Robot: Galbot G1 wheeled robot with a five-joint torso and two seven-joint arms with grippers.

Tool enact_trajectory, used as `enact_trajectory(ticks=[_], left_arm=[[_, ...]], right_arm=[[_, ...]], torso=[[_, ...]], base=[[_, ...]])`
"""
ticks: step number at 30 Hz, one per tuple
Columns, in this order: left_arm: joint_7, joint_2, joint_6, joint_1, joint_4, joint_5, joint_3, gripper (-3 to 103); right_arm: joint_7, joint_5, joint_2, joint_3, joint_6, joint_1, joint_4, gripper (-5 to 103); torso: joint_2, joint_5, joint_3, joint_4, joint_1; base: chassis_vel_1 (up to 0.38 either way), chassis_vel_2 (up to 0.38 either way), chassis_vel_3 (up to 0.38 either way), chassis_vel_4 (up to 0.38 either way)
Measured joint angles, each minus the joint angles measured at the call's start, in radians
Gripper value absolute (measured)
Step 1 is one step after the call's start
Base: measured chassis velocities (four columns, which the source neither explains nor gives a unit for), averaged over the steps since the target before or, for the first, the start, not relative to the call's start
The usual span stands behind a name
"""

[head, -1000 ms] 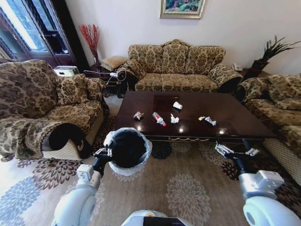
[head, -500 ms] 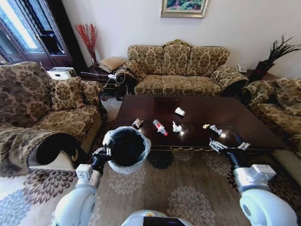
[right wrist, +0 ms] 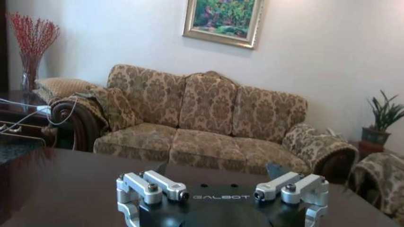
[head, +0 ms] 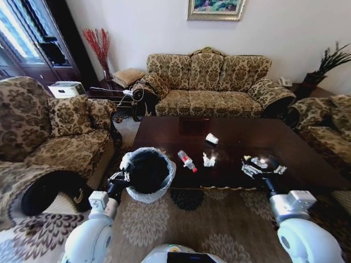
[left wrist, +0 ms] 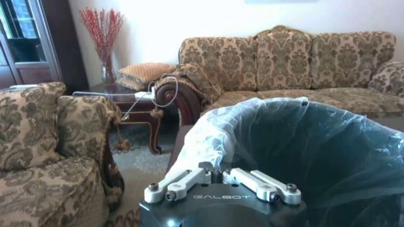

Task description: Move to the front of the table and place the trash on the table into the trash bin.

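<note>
The left gripper is clenched on the rim of the bin, holding it at the counter's near left corner. The right gripper hovers released over the counter's near right part. Farther on lie a tissue, a bottle and a cup, near the counter's middle.

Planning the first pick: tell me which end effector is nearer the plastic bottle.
Left, narrowly. The left end effector holds the trash bin just beside the bottle; the right end effector hovers farther along the table.
</note>
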Motion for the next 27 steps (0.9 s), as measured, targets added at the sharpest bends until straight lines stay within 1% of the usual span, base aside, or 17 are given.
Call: enact_trajectory(ticks=[11, 16, 19, 23, 27], left_arm=[[0.0, 0.001, 0.0, 0.0, 0.001, 0.001, 0.001, 3], [-0.001, 0.001, 0.0, 0.0, 0.001, 0.002, 0.001, 3], [-0.001, 0.001, 0.0, 0.0, 0.001, 0.002, 0.001, 3], [0.0, 0.001, 0.0, -0.001, 0.001, 0.002, 0.001, 3], [0.0, 0.001, 0.0, 0.0, 0.001, 0.002, 0.001, 3]], right_arm=[[0.001, -0.001, 0.0, 0.0, 0.001, -0.001, -0.001, 100], [0.001, -0.001, 0.0, 0.0, 0.001, -0.001, -0.001, 100], [0.001, -0.001, 0.0, 0.0, 0.001, 0.0, -0.001, 100], [0.001, -0.001, 0.0, 0.0, 0.001, -0.001, -0.001, 100], [0.001, -0.002, 0.0, 0.0, 0.001, -0.001, -0.001, 100]], torso=[[0.0, -0.0001, 0.0, 0.0, -0.001], [0.0, 0.0, 0.0, 0.0005, 0.0], [0.0, 0.0001, 0.0, 0.0005, 0.0], [0.0, 0.0002, 0.0, -0.0003, 0.0], [0.0, 0.0003, 0.0, -0.0001, -0.001]], base=[[-0.084, 0.188, 0.174, -0.097], [-0.043, 0.197, 0.187, -0.053], [-0.051, 0.08, 0.11, -0.058], [-0.047, 0.029, 0.02, -0.042], [0.0, 0.0, 0.0, 0.0]])
